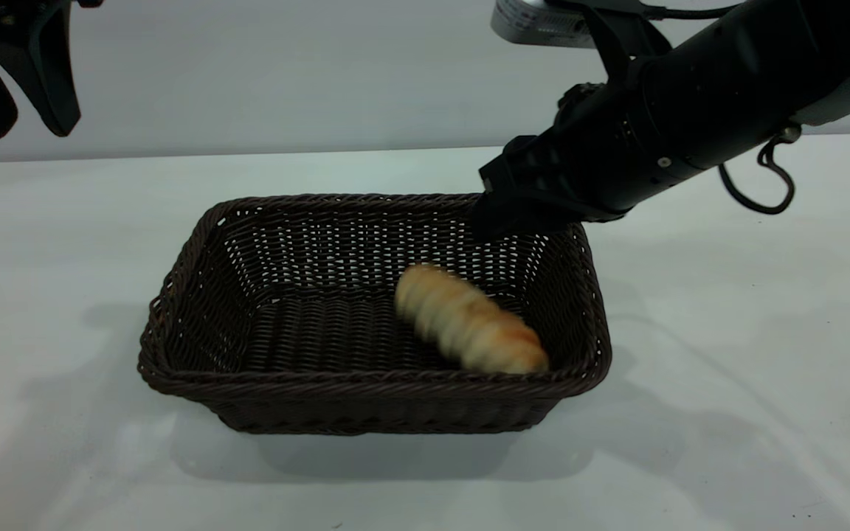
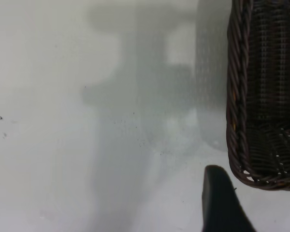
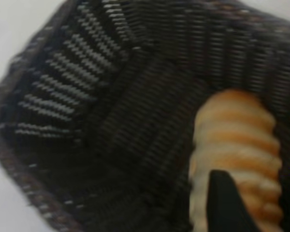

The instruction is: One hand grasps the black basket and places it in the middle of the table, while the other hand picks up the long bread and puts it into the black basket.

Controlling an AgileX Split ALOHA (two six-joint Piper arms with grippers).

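Observation:
The black basket [image 1: 366,383] stands on the white table [image 1: 727,354], near its middle. The long bread [image 1: 469,318] is still dropping into its right half, slanted, and looks blurred. My right gripper [image 1: 500,215] hovers over the basket's far right rim, a little above the bread and apart from it, open and empty. In the right wrist view one dark finger [image 3: 227,203] shows over the bread [image 3: 237,140], with the basket's woven wall [image 3: 87,96] around it. My left gripper [image 1: 30,125] hangs high at the far left, open and empty.
The left wrist view shows bare table [image 2: 87,121] with a few dark specks, the basket's left end [image 2: 261,96], and one finger [image 2: 222,203]. A black cable loop [image 1: 764,184] hangs under the right arm.

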